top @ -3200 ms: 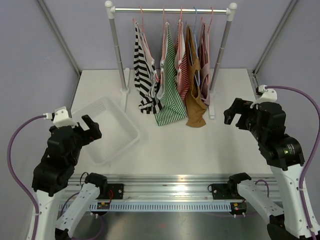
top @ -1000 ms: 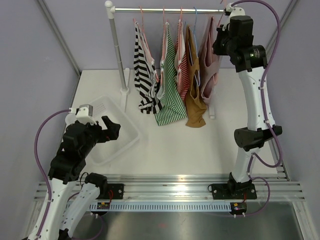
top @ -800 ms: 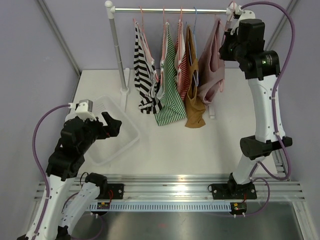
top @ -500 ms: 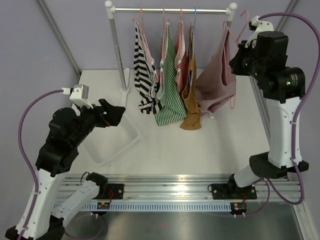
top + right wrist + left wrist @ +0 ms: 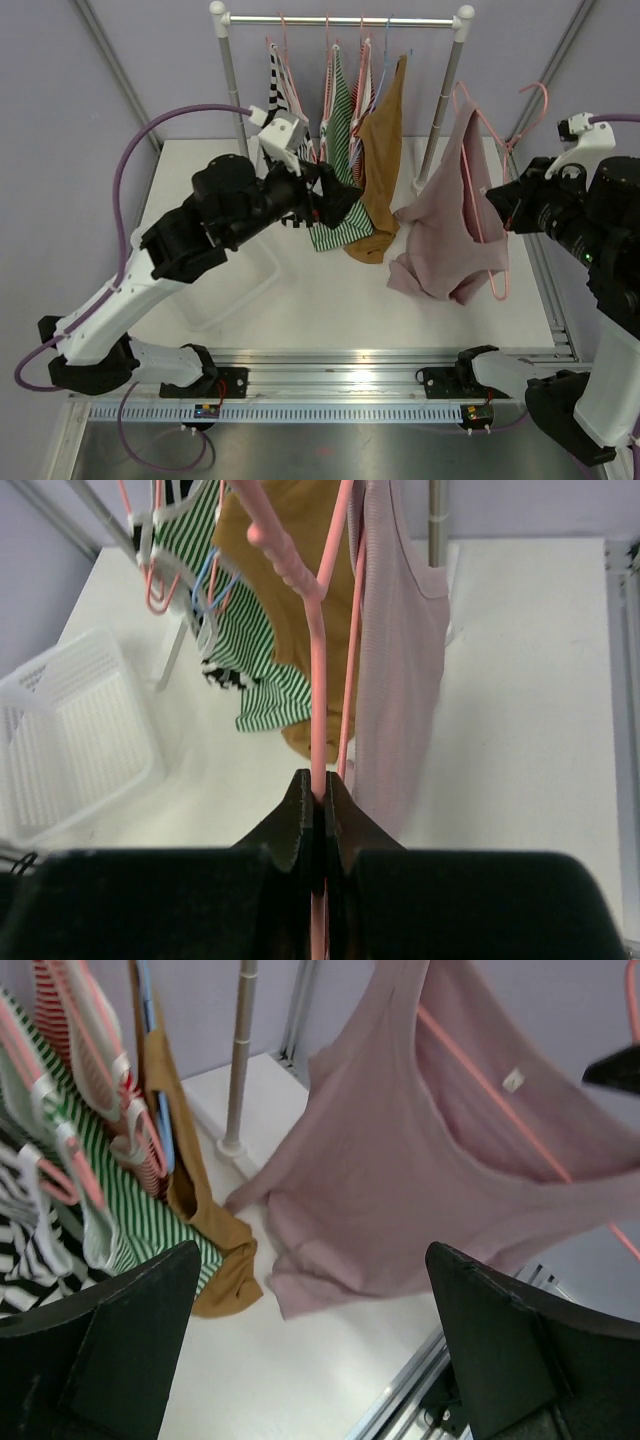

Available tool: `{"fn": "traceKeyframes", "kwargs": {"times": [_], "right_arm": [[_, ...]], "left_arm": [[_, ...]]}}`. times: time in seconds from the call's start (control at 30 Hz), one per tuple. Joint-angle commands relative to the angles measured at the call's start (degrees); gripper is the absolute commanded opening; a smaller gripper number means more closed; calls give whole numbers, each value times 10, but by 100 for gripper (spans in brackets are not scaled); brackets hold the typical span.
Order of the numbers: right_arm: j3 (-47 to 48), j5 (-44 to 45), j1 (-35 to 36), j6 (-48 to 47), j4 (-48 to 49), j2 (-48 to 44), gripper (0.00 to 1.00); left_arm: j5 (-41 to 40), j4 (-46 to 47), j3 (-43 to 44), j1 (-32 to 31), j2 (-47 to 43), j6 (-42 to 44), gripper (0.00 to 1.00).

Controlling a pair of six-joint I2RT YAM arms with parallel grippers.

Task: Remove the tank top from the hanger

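Right tool (image 5: 320,798) is clenched on one shoulder arm of 1 pink hanger (image 5: 318,700), its 2 fingers pressed together on the thin rod. The hanger is off the rack (image 5: 340,19), in front of it and to its right. On this hanger hangs 1 pink tank top (image 5: 445,240), with both straps on it, so it is not yet removed. The lower hem droops toward the surface (image 5: 330,300); I cannot tell if it touches.

On the rack's rail there are 4 other tops, each on its hanger: 1 black-and-white striped (image 5: 20,1230), 1 green striped (image 5: 340,110), 1 red striped (image 5: 362,90) and 1 brown (image 5: 380,150).

Left tool (image 5: 310,1260) is released, its 2 fingers wide apart, grasping nothing, just in front of the rack's tops and facing the pink tank top.

1 white basket (image 5: 90,720) lies on the surface in front of the rack's left post.
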Motion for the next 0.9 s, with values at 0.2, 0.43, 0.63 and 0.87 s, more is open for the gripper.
{"fn": "traceKeyframes", "kwargs": {"times": [0.2, 0.43, 0.63, 0.87], "right_arm": [[-150, -131, 4, -10, 21, -119, 0], [-189, -195, 4, -5, 31, -152, 0], [-188, -215, 4, -4, 34, -150, 0], [-193, -216, 4, -10, 37, -155, 0]], "left_arm": [[8, 86, 179, -38, 203, 77, 99], [-23, 127, 167, -70, 253, 123, 95], [-54, 132, 161, -71, 276, 129, 76], [-126, 136, 163, -72, 284, 148, 24]]}}
